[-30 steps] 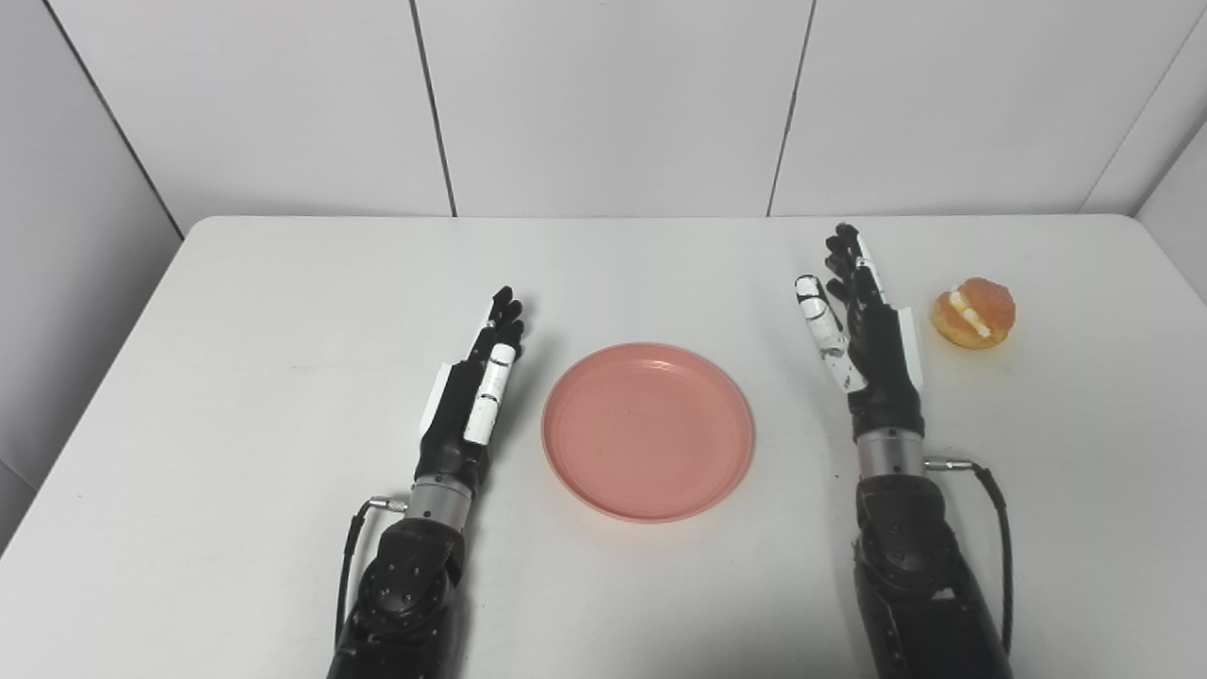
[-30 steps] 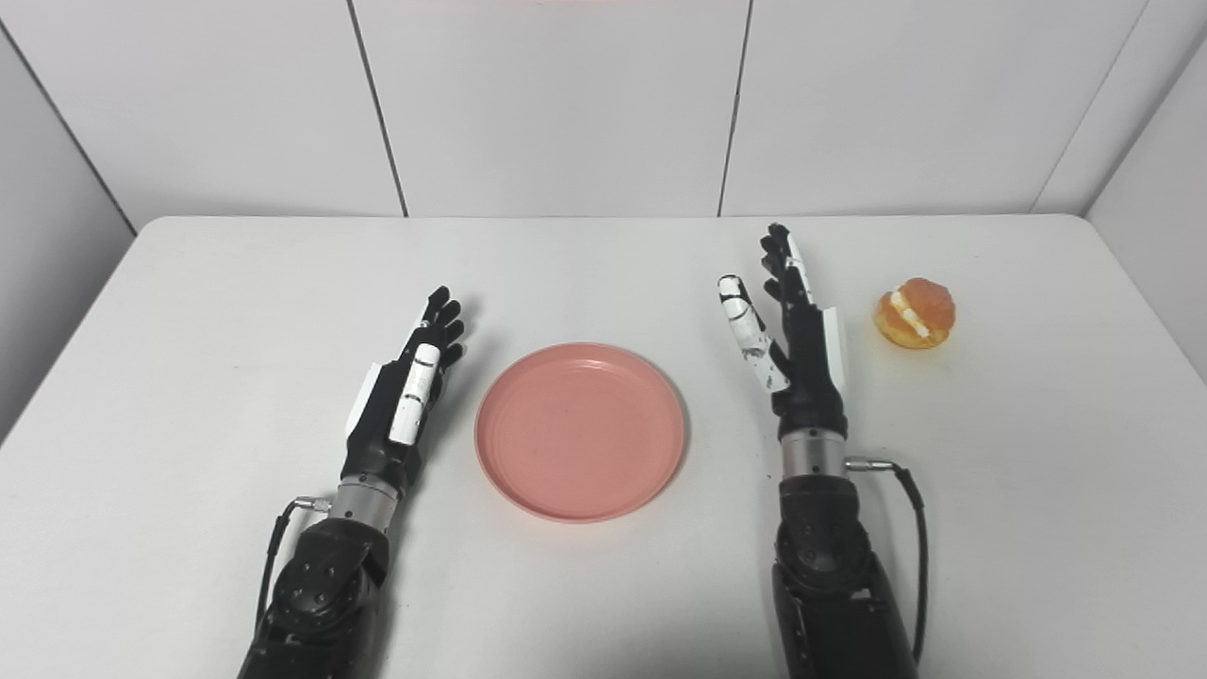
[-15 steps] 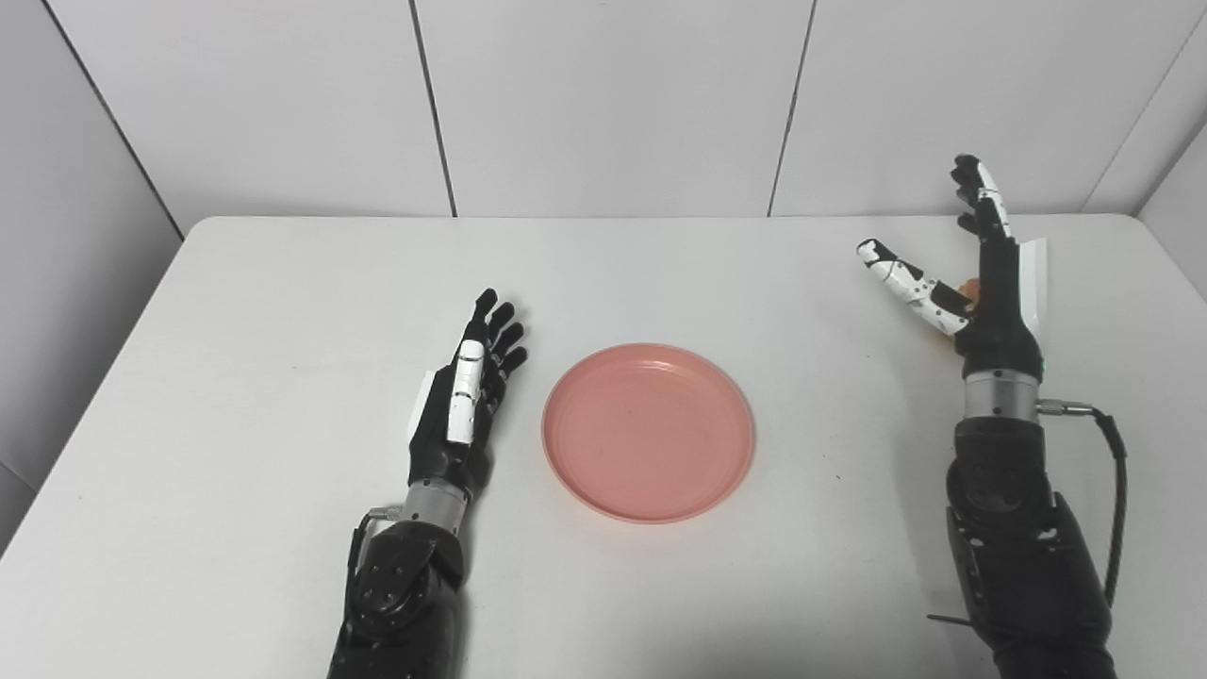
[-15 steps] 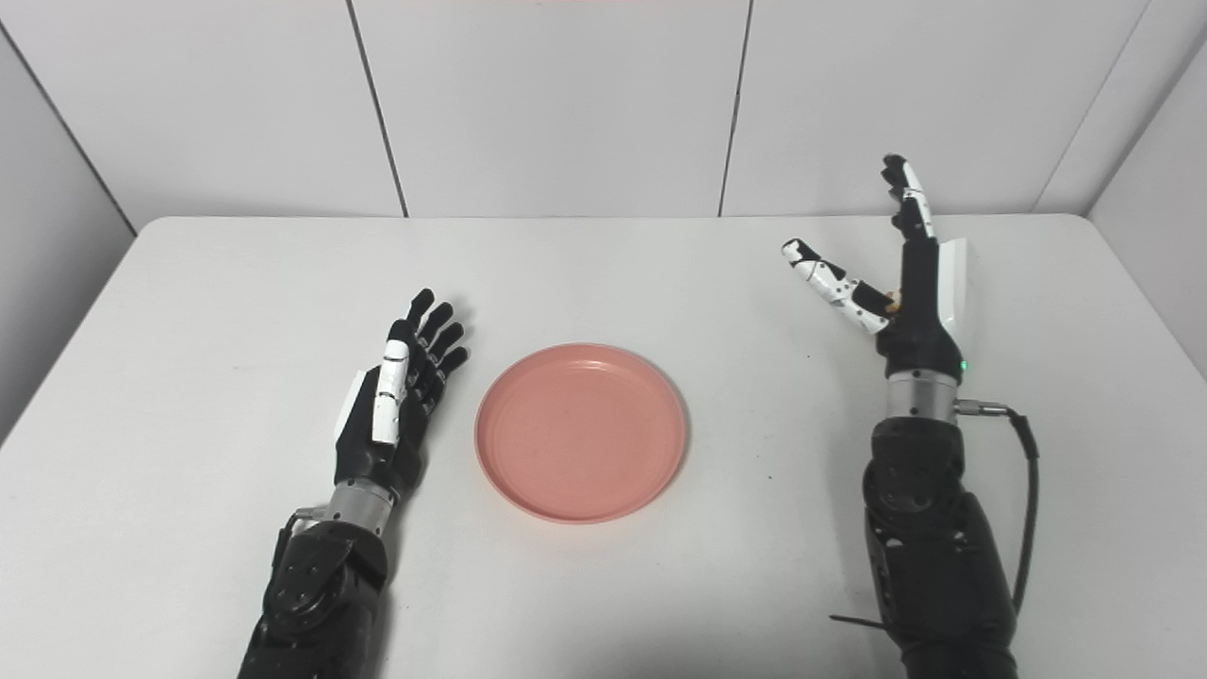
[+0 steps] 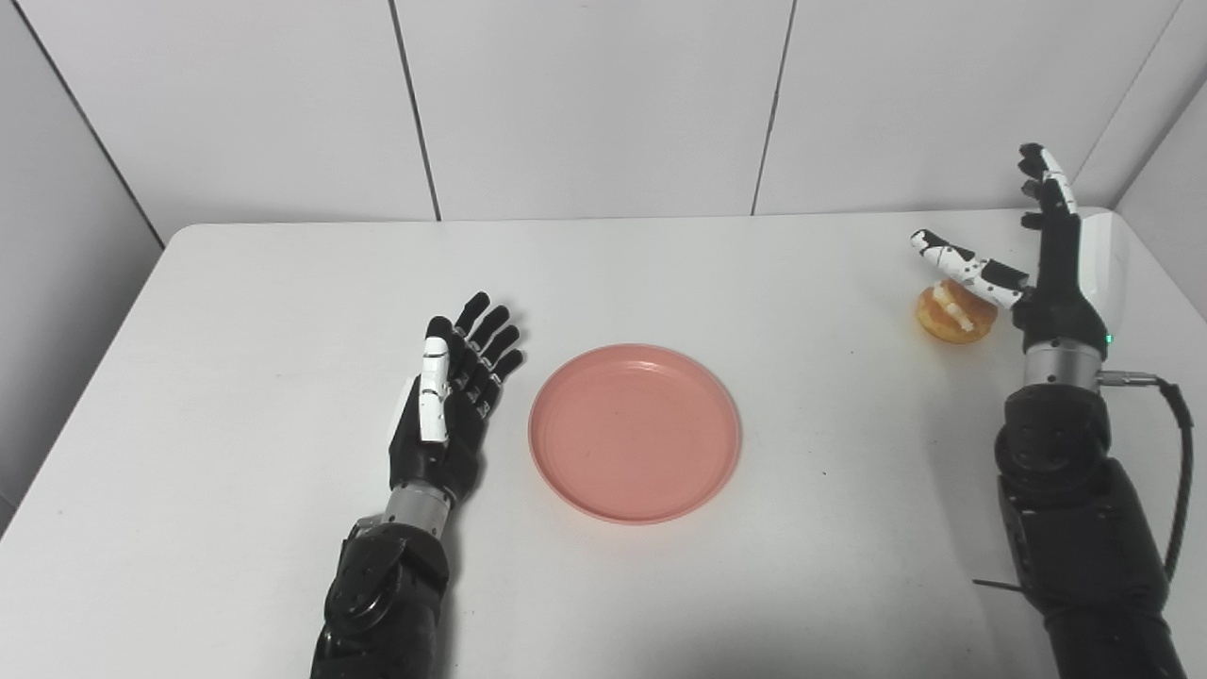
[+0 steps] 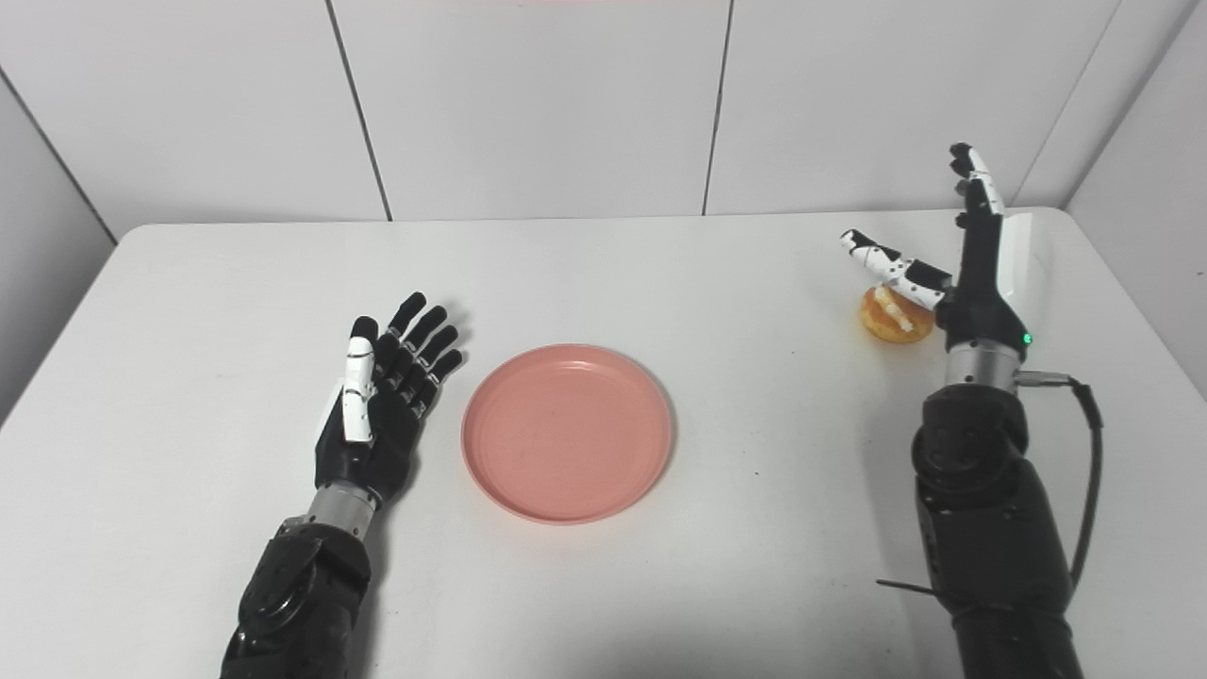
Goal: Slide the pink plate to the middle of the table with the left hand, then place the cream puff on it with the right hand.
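The pink plate (image 5: 635, 432) lies empty near the middle of the white table (image 5: 236, 311). My left hand (image 5: 451, 396) rests open on the table just left of the plate, not touching it. The cream puff (image 5: 950, 315), orange with a cream filling, sits on the table at the far right. My right hand (image 5: 1047, 255) is open and raised just right of the puff, fingers pointing up and thumb stretched out over the puff's top. It holds nothing. The puff also shows in the right eye view (image 6: 891, 319).
White wall panels stand behind the table. The table's right edge (image 5: 1155, 273) is close to my right hand. A black cable (image 5: 1174, 453) hangs from the right wrist.
My right hand has risen and swung right, from left of the cream puff to beside it with the thumb over it. My left hand has turned and spread open. The camera has shifted slightly.
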`<move>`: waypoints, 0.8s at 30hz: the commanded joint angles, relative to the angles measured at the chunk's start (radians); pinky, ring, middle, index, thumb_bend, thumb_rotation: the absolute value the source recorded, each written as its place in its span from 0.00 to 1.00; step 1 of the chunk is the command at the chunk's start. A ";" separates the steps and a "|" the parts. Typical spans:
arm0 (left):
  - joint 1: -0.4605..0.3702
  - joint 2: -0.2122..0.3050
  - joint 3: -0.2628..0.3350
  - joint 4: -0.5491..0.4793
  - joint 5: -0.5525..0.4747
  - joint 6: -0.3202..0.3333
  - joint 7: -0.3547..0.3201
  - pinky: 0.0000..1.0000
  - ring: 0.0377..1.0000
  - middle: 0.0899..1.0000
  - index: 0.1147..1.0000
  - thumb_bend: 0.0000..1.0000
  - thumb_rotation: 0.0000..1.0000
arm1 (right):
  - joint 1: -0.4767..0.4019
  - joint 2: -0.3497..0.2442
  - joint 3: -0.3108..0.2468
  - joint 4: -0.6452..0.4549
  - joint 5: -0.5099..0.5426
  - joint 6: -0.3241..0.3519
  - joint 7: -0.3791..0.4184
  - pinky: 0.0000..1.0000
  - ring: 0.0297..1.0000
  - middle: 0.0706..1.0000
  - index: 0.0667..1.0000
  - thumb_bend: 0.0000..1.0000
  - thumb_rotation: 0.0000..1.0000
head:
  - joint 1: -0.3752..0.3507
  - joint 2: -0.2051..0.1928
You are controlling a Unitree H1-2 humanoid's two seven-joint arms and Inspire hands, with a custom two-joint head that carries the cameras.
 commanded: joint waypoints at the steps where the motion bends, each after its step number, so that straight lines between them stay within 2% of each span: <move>1: -0.002 0.005 -0.003 0.001 0.005 0.014 -0.003 0.90 0.91 0.90 0.89 0.51 1.00 | -0.048 -0.033 -0.005 -0.008 -0.014 0.045 -0.002 0.72 0.84 0.87 0.86 0.76 0.36 | -0.005 -0.001; 3: -0.003 0.007 -0.002 0.003 0.002 0.013 -0.006 0.91 0.91 0.90 0.88 0.51 1.00 | -0.049 -0.049 0.004 0.013 -0.030 0.064 -0.005 0.66 0.82 0.88 0.86 0.79 0.35 | -0.010 -0.003; 8: -0.002 0.011 -0.003 0.008 0.004 0.007 -0.014 0.90 0.91 0.90 0.88 0.51 1.00 | -0.054 -0.076 0.026 0.076 -0.063 0.080 -0.026 0.61 0.78 0.86 0.86 0.82 0.34 | -0.015 -0.002; 10: -0.002 0.013 -0.004 0.009 0.000 0.008 -0.022 0.91 0.91 0.91 0.89 0.52 1.00 | -0.056 -0.085 0.032 0.106 -0.069 0.082 -0.029 0.62 0.78 0.86 0.86 0.82 0.28 | -0.015 -0.002; 13: -0.001 0.014 -0.004 0.004 0.000 0.015 -0.022 0.92 0.91 0.90 0.88 0.52 1.00 | -0.064 -0.092 0.041 0.152 -0.071 0.084 -0.035 0.75 0.84 0.87 0.86 0.84 0.23 | -0.016 0.001; 14: -0.001 0.014 -0.004 0.002 -0.001 0.018 -0.023 0.92 0.91 0.90 0.88 0.52 1.00 | -0.064 -0.094 0.047 0.161 -0.067 0.087 -0.024 0.78 0.86 0.88 0.87 0.84 0.25 | -0.018 0.004; 17: 0.001 0.017 -0.007 0.002 0.004 0.012 -0.027 0.92 0.91 0.90 0.88 0.52 1.00 | -0.063 -0.094 0.070 0.182 -0.059 0.106 0.008 0.79 0.87 0.89 0.88 0.84 0.28 | -0.017 0.006; 24: 0.001 0.013 -0.007 -0.007 0.007 0.018 -0.016 0.91 0.90 0.90 0.87 0.51 1.00 | -0.073 -0.096 0.105 0.203 -0.043 0.143 0.059 0.77 0.89 0.92 0.89 0.83 0.26 | -0.017 0.012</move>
